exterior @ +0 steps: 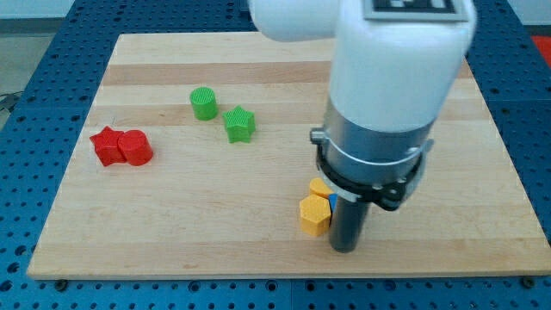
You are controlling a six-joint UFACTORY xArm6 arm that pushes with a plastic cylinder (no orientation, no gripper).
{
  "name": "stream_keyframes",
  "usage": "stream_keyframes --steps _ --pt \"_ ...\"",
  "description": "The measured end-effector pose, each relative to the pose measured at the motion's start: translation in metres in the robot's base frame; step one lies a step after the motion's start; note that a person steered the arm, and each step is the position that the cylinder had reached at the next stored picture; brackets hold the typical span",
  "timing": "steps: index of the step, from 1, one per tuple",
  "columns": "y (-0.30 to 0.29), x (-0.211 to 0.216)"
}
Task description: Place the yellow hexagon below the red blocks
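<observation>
Yellow hexagon: sitting near the front edge of the surface, right of centre, well apart from the red blocks at the far left.
Red blocks: two, a star-like one and a rounder one, touching each other on the left side.
Rod: the arm is standing over the yellow cluster; my tip is resting just right of the hexagon, touching or nearly so.
Tool: there is none here, only the bare rod, holding nothing.
Neighbours: a second yellow block is peeking out just behind the hexagon, and a sliver of blue block is showing against the rod.
Green blocks: two, a cylinder and a star, lying farther back, left of centre.
Risk: pushing left from here looks likely to be dragging the other yellow block along, since they are packed together.
Risk: an off-centre push could be spinning the hexagon off its line toward the front edge.
Risk: overshooting could be knocking the red pair apart.
</observation>
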State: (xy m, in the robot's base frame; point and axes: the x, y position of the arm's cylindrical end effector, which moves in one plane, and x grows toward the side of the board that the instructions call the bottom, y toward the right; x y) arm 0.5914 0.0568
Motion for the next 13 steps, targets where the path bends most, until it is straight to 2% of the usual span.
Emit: stream_keyframes --steps 1,2,3,4,7,13 --pt "0.013 0.015" --pt "0.050 0.017" --pt "0.092 -0.013" --pt "0.090 -0.039" --pt "0.077 -0.039" --pt "-0.033 -0.044"
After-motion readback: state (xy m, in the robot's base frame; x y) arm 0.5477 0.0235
